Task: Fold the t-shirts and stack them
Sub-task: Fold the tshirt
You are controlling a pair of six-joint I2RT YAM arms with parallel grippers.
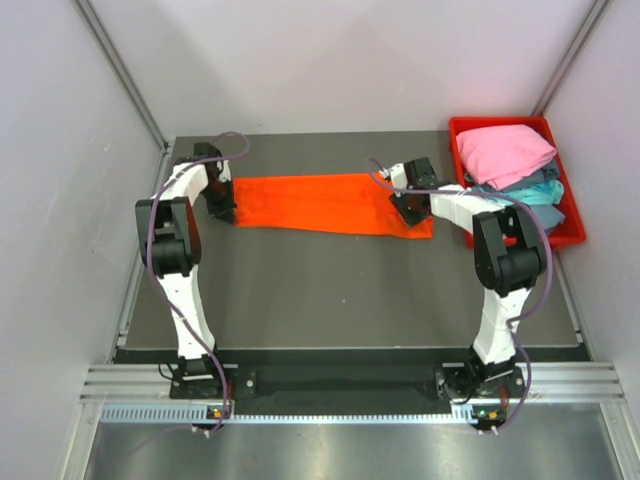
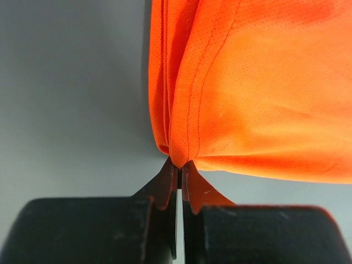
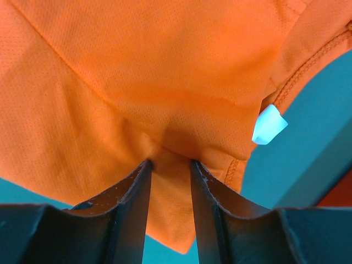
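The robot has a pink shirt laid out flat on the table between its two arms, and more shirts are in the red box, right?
Not quite. The top view shows it is an orange shirt laid out flat on the table. The pink shirt sits on top of the pile in the red box. The rest is right.

No lettering, brand or number is showing legibly in any of the three views. The small white tag (image 3: 269, 125) at the neck of the orange t-shirt (image 3: 137, 82) is facing the right wrist camera with no print that can be read.
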